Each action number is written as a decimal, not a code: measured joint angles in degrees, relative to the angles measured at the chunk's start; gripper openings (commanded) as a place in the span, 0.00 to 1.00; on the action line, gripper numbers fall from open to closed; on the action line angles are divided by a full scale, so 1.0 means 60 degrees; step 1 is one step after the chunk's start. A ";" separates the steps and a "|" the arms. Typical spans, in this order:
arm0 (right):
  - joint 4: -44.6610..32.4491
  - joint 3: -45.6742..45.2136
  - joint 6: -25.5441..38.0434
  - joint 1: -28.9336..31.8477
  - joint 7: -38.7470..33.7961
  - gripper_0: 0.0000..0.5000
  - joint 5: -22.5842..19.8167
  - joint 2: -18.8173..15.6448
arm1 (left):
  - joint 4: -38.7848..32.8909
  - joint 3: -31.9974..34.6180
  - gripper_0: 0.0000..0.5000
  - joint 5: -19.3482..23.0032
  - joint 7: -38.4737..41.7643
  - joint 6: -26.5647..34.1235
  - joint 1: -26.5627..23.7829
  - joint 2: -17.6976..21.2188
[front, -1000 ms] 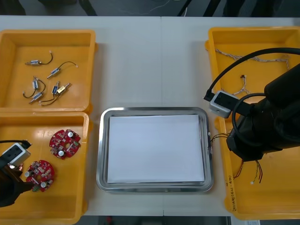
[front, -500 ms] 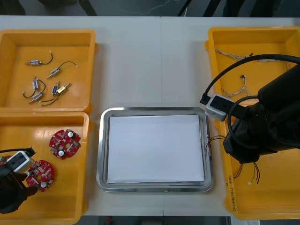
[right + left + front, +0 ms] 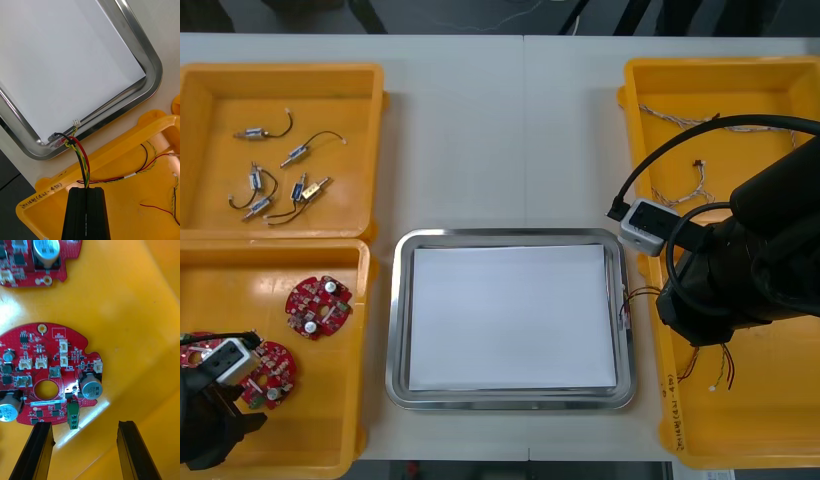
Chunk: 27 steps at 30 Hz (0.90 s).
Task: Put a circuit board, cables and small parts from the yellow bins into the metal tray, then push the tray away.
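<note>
Round red circuit board (image 3: 56,352), left hand (image 3: 85,427) spread, right hand (image 3: 86,191) pinching twisted cable (image 3: 83,161)

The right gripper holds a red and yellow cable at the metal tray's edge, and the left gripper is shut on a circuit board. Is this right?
Not fully. The left gripper is open, poised just short of the circuit board, as the left wrist view shows. The right gripper does hold the cable.
</note>
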 measured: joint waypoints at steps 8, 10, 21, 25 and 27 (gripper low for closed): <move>0.0000 0.0000 0.0061 -0.0001 -0.0017 0.00 0.0082 0.0000 | 0.0167 -0.0326 1.00 -0.0008 0.0000 -0.0022 -0.0266 0.0044; 0.0000 0.0001 0.0075 -0.0001 -0.0017 0.00 0.0155 0.0000 | 0.0213 -0.0383 1.00 -0.0008 0.0000 -0.0023 -0.0347 0.0053; 0.0000 0.0003 0.0299 -0.0002 -0.0017 0.00 0.0682 0.0001 | 0.0571 -0.0727 1.00 -0.0009 0.0000 -0.0152 -0.0781 0.0106; 0.0000 0.0004 0.0365 -0.0003 -0.0016 0.00 0.0809 0.0001 | 0.0619 -0.0756 1.00 -0.0009 0.0000 -0.0161 -0.0797 0.0114; 0.0000 0.0004 0.0384 -0.0003 -0.0015 0.00 0.0826 0.0001 | 0.0629 -0.0780 1.00 -0.0009 0.0000 -0.0164 -0.0803 0.0115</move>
